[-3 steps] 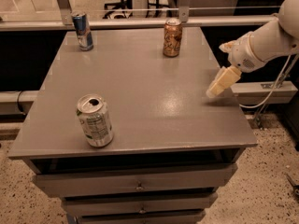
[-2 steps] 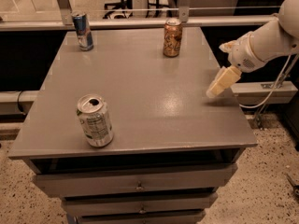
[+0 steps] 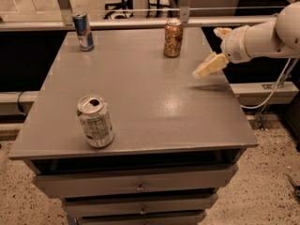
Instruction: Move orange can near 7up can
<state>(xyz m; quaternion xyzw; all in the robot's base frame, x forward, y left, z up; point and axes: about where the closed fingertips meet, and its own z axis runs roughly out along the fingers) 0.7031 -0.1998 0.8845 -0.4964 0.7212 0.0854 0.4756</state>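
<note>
Since a second ago the gripper (image 3: 213,50) had shifted left above the right edge of the desk (image 3: 154,102), jaws wide and empty. The 7up can (image 3: 95,121) stood near the front-left edge and the orange can (image 3: 173,37) near the back edge, with open desk between. Their print was unreadable.

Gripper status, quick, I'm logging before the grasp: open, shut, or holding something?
Gripper: open, holding nothing, hovering over the right side of the table, apart from the orange can.
</note>
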